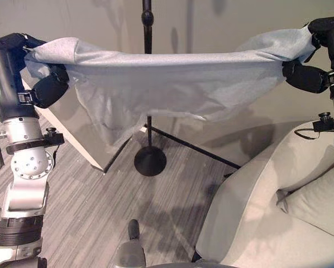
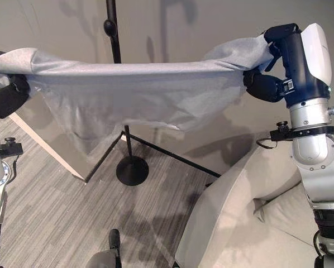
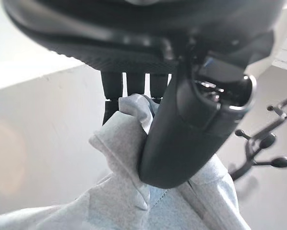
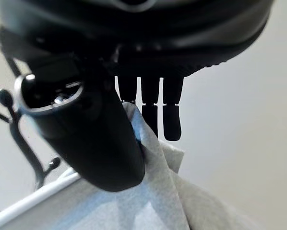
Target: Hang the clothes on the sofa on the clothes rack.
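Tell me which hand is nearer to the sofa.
Right. The right hand pinches the grey garment directly above the sofa; the left hand holds the garment's other end across the floor, far from it.

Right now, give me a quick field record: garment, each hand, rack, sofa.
garment: light grey garment, lifted clear of the sofa, stretched wide between both hands, its middle sagging
left hand: left hand pinches one end of the garment between thumb and fingers
right hand: right hand pinches the other end
rack: black clothes rack stands on the floor behind the garment; its pole rises above the cloth; the garment is not yet on it
sofa: beige sofa at the robot's lower right, with a cushion on it
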`<state>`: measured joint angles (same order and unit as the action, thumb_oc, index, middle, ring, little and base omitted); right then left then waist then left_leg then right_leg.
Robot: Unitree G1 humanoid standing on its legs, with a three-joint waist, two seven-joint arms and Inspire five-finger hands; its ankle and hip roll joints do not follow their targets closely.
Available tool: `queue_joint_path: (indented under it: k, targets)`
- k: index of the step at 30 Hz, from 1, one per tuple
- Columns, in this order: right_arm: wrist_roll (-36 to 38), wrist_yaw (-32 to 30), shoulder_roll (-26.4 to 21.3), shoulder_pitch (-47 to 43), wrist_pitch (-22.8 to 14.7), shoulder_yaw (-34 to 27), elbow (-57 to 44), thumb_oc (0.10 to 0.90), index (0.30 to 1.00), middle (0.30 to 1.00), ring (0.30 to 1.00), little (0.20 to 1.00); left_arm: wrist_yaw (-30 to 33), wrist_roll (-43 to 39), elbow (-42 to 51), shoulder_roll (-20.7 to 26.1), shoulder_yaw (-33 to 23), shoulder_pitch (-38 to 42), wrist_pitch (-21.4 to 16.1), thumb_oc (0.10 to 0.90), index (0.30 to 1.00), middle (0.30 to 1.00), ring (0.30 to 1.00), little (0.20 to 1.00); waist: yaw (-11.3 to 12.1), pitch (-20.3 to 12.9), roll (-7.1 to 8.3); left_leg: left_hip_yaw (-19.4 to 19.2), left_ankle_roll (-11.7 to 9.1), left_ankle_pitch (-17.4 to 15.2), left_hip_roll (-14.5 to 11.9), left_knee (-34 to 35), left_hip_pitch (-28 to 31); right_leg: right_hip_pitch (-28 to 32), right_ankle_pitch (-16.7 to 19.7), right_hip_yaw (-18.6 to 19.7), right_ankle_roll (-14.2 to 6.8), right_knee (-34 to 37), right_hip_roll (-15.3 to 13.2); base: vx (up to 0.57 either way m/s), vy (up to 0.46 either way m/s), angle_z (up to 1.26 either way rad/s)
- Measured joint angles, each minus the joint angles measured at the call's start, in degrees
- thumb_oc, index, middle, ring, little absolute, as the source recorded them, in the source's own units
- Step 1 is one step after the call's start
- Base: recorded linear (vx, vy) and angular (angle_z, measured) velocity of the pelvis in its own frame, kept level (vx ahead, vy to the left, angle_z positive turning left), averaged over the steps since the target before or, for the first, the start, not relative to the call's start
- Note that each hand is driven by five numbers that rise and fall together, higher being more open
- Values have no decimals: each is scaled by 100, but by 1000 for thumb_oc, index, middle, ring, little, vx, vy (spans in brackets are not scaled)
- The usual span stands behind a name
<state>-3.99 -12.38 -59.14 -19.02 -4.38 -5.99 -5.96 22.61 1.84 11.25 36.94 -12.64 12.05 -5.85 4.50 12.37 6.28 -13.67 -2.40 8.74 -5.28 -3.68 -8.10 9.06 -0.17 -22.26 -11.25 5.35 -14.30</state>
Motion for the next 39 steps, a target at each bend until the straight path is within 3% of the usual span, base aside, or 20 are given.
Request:
queue_joint_path:
  k: [4,7,8,11,12,16,18,20,24,27,32,37,39]
  targets:
    - [50,-35,-23,26,3,-180,0,400,300,300,300,300,-14,-179,26,-95,98,53,-34,400,300,300,300,300,-9,42,-424,527,-283,-233,-352,89,-77,-66,-126,-62,162,-114,346,175,312,12]
    - [96,-59,-45,305,-37,-336,7,400,300,300,300,300,-1,-180,-45,-16,181,305,-58,400,300,300,300,300,-77,119,-303,815,-313,-381,-470,-118,-329,-258,-114,33,178,-220,232,313,587,-5]
    - [95,-58,18,396,-53,-389,34,400,300,300,300,300,-12,-181,-54,-4,258,338,-50,400,300,300,300,300,-187,107,-286,823,-502,-429,-443,-133,-342,-270,-90,3,137,-280,156,164,496,-1]
    - [39,-46,44,476,39,-432,5,400,300,300,300,300,-89,-184,-40,104,319,454,-17,400,300,300,300,300,-366,94,-58,592,-337,-318,-114,62,-321,-578,20,156,65,-416,-169,97,422,-13]
    - [-17,-45,50,462,43,-428,0,400,300,300,300,300,-105,-182,-44,148,323,483,9,400,300,300,300,300,-305,96,-46,497,-303,-322,-108,85,-330,-700,48,261,89,-489,-215,105,367,-43]
    - [-16,-23,59,570,177,-284,113,400,300,300,300,300,-128,-178,-229,201,707,720,118,400,300,300,300,300,-481,162,-127,399,-62,-353,-110,355,124,-1285,22,1172,54,-1859,-262,93,238,-16]
    - [-15,-43,42,528,113,-344,87,400,300,300,300,300,-124,-182,-269,214,762,872,125,400,300,300,300,300,-486,104,-23,333,-61,-353,-78,526,259,-951,26,1419,71,-1248,-190,91,105,-20]
    - [-13,-46,42,300,84,-359,52,400,300,300,300,300,-137,-201,-268,248,755,934,134,400,300,300,300,300,-413,107,64,190,-85,-334,-23,567,258,-664,248,1193,-137,-648,-182,10,-52,-24]
    - [-17,-45,44,226,143,-315,81,400,300,300,300,300,-165,-200,-267,256,733,927,141,400,300,300,300,300,-231,109,65,-51,-110,-293,-182,661,393,-685,252,795,-146,-511,-46,16,-98,-39]
    - [-24,-47,45,76,193,-230,183,400,300,300,300,300,-171,-194,-265,300,725,930,142,400,300,300,300,300,-238,97,79,-114,-114,-285,-173,661,475,-605,251,893,-143,-381,-63,23,-41,-17]
    - [-19,-47,46,-307,258,-22,206,400,300,300,300,300,-165,-188,-251,323,440,771,125,400,300,300,300,300,-147,84,90,-218,-150,-222,-153,693,499,-459,249,686,-134,-9,-42,64,-116,-9]
    - [-16,-50,42,-306,244,-14,295,400,300,300,300,300,-167,-224,-253,164,502,780,106,400,300,300,300,300,-258,98,75,47,-163,-226,-191,187,133,-355,234,264,-117,-13,-120,-68,75,33]
    - [-15,-69,50,-311,185,26,359,400,300,300,300,300,-116,-241,-257,155,497,779,79,400,300,300,300,300,-84,161,78,450,-373,-478,-299,-499,-283,-533,185,388,-27,-104,-139,21,417,-14]
